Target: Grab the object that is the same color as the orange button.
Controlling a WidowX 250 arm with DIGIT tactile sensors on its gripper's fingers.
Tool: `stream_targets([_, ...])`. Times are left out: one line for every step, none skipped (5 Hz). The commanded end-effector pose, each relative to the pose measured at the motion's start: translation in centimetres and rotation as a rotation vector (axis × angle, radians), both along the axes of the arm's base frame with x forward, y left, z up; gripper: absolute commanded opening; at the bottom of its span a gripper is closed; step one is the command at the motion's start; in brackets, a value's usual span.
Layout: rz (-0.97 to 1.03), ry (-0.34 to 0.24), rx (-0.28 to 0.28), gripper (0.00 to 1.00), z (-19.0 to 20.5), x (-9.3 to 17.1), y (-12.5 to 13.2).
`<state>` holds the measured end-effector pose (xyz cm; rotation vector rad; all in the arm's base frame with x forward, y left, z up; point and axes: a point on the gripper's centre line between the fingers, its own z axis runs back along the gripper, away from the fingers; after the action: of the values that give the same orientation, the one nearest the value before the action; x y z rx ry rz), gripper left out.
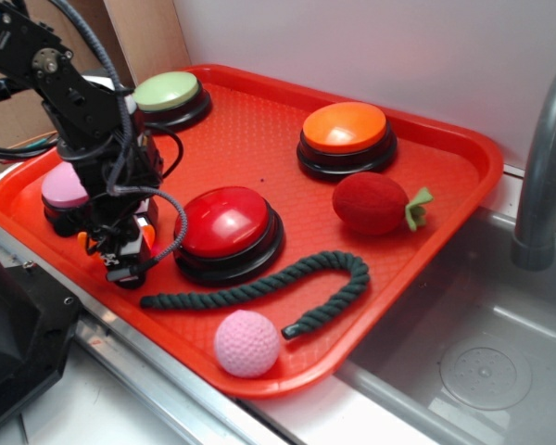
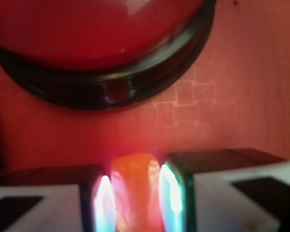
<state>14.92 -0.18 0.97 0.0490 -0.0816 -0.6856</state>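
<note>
The hand is gripping the orange crescent between its two nearly closed fingers, low over the red tray, beside the red button.

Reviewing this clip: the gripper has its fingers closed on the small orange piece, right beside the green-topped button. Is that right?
Not quite. The gripper does hold the orange piece between its fingers, but the button next to it is the red-topped button, as the wrist view shows. The green-topped button sits at the tray's far corner.

Crescent apparently between fingers, before button
</note>
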Motion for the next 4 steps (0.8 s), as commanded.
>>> stream_targets([0.283,0.045,-0.007,0.00,5.2,0.9,2.1])
stream_targets([0.430,0.045,-0.008,0.00,8.3,2.2,2.7])
stream_targets([0.548,0.047,-0.003,0.00,11.1,3.7,3.4])
stream_targets([0.649,0.042,0.013,0.00,13.3,5.8,4.0])
